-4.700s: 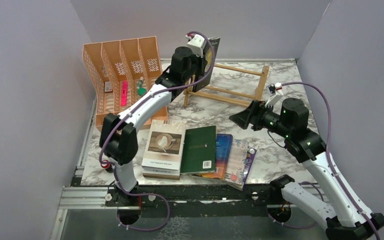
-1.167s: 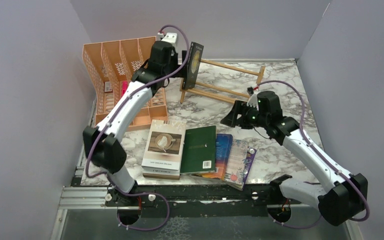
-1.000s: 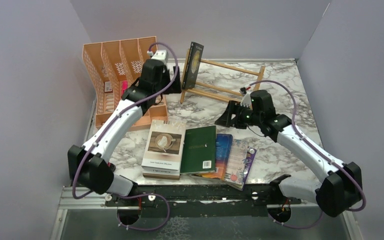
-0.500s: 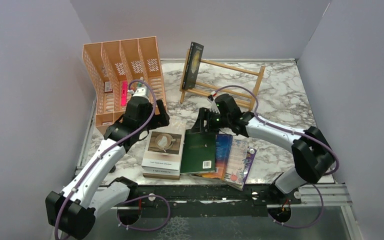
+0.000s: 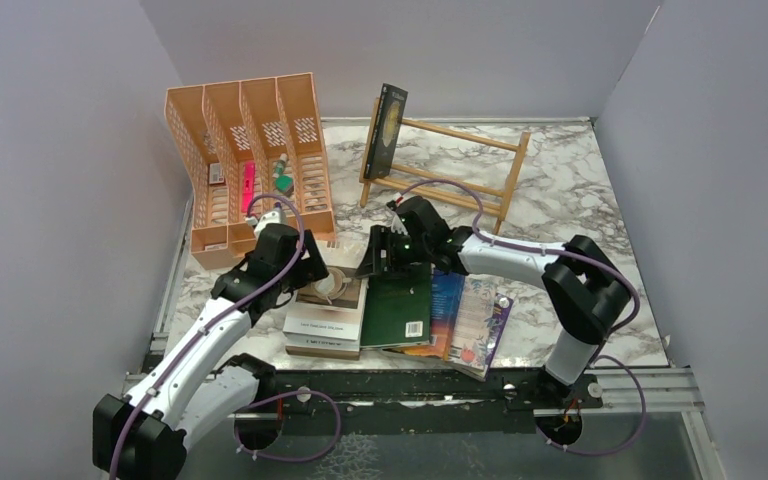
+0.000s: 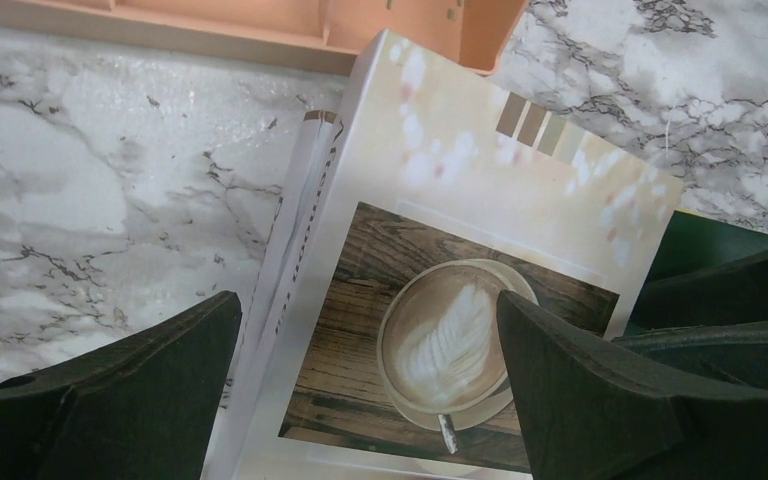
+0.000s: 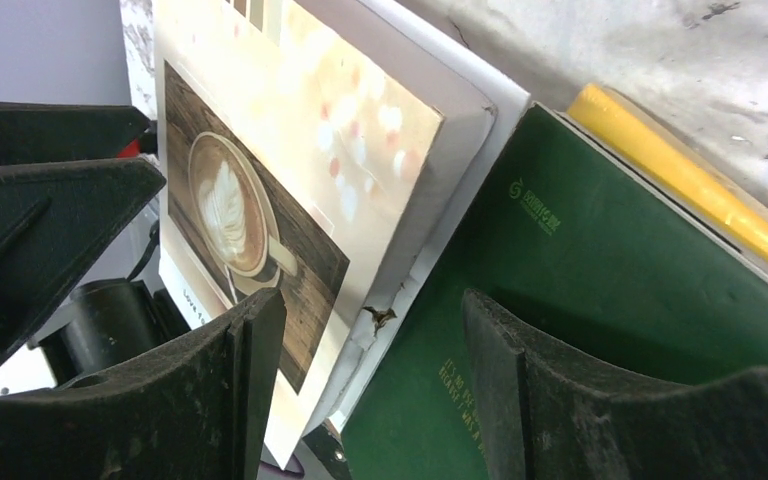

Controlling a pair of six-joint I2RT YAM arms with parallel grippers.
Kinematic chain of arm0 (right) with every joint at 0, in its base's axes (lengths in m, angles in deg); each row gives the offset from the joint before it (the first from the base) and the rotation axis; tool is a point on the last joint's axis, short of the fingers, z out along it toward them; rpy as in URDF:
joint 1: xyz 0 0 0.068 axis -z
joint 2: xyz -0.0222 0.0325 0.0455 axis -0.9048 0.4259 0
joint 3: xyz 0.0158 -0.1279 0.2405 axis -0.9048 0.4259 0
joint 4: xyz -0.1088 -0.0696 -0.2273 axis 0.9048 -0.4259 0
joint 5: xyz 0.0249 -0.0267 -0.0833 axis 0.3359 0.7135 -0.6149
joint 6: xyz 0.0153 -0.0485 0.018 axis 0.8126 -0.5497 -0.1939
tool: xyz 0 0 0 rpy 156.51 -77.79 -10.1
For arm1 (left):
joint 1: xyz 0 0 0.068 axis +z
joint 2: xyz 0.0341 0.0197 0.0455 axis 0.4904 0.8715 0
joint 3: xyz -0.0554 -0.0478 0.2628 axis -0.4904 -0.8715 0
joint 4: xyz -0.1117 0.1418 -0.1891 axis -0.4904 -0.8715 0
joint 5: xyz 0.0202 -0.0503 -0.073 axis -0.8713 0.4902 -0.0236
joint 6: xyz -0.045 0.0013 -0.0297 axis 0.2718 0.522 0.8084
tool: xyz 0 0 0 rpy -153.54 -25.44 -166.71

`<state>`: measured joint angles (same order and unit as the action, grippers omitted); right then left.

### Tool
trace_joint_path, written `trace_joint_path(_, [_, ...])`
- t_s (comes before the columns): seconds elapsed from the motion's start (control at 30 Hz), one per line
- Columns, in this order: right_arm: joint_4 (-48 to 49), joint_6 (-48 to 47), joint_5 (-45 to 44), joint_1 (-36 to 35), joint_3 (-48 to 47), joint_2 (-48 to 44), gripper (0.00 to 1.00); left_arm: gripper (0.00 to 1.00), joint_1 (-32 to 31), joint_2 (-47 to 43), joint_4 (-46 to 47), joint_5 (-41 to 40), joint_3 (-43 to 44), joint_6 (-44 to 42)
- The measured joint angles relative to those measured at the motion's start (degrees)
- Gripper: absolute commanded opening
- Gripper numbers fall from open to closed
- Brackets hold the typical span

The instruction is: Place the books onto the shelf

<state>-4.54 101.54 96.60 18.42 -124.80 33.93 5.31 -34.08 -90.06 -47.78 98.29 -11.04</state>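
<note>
A black book with a gold moon (image 5: pixel 387 130) stands upright at the left end of the light-wood shelf (image 5: pixel 465 165). The other books lie in a row near the front edge: a white coffee-cup book (image 5: pixel 322 310) (image 6: pixel 460 230) (image 7: pixel 290 140), a dark green one (image 5: pixel 400 300) (image 7: pixel 600 270), a blue-orange one (image 5: pixel 447 300) and a purple floral one (image 5: pixel 482 322). A yellow book (image 7: pixel 695 185) peeks from under the green one. My left gripper (image 5: pixel 310 270) (image 6: pixel 365 310) hovers open over the white book's far end. My right gripper (image 5: pixel 380 262) (image 7: pixel 372 310) is open astride the seam between the white and green books.
An orange perforated file organiser (image 5: pixel 245 150) with small items stands at the back left, just beyond the white book. Grey walls close in the left, back and right. A metal rail (image 5: pixel 410 385) runs along the front edge.
The left gripper let go of the black book on the shelf and swung down to the white book. The right arm moved left and down to the white and green books.
</note>
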Motion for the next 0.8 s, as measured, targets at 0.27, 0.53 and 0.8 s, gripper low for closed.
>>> trace_joint_path(0.27, [0.35,1.16,-0.61,-0.68,-1.36,3.02,0.62,0.96,0.0,-0.9,0.5,0.15,-3.5,3.08])
trace_joint_path(0.53, [1.84,1.57,-0.31,-0.87,-1.46,3.32,0.62,0.85,0.0,-0.66,3.78,4.11,-5.05,4.61])
trace_joint_path(0.8, [3.43,2.45,1.42,-0.24,-1.38,3.32,0.66,0.81,0.76,-0.76,7.74,9.7,-7.02,4.09])
